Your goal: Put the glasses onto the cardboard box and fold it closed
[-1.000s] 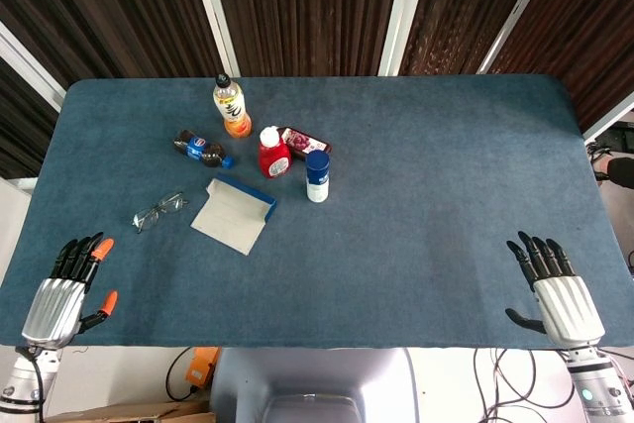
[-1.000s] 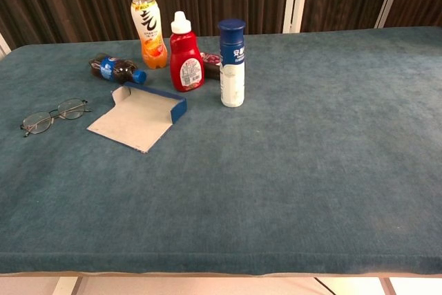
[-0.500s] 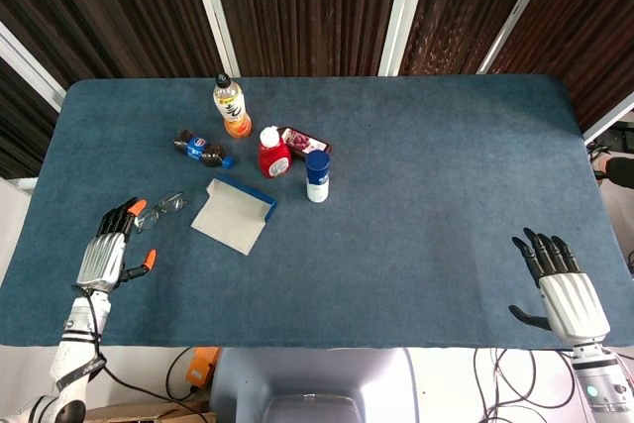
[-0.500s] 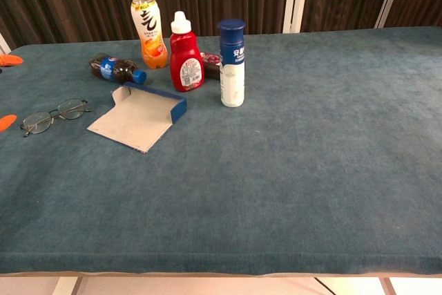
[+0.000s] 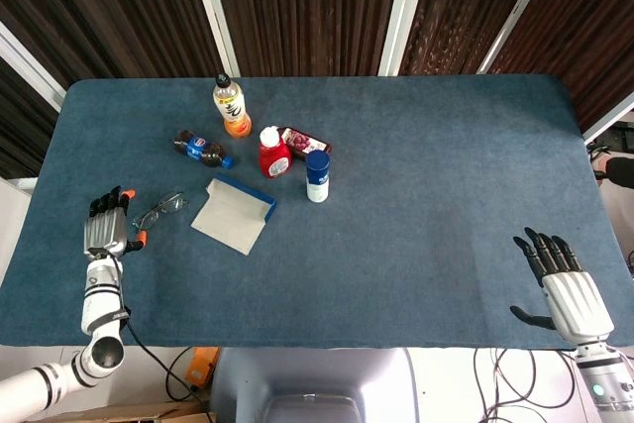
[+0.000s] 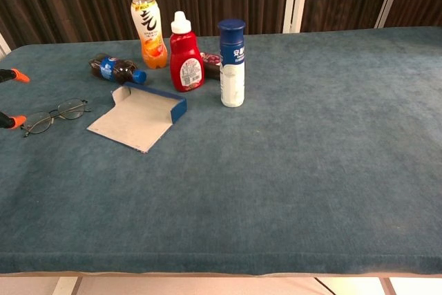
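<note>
Reaching for the glasses (image 5: 159, 211) is the step in hand, I judge. My left hand (image 5: 109, 225) sits just left of them with its fingers spread and nothing held, the orange fingertips (image 6: 18, 75) not yet on the frame as far as I can tell. To do this well I should pinch the thin wire frame at the near lens rim, since clear lenses and slim arms on a napped blue cloth give little to grip. Just right of the glasses lies the cardboard box (image 5: 234, 213), flattened open, pale inside with a low blue wall along its far edge; it looks light enough to slide. Far right, my right hand (image 5: 561, 283) hovers empty at the table (image 5: 446, 195) edge, fingers apart.
</note>
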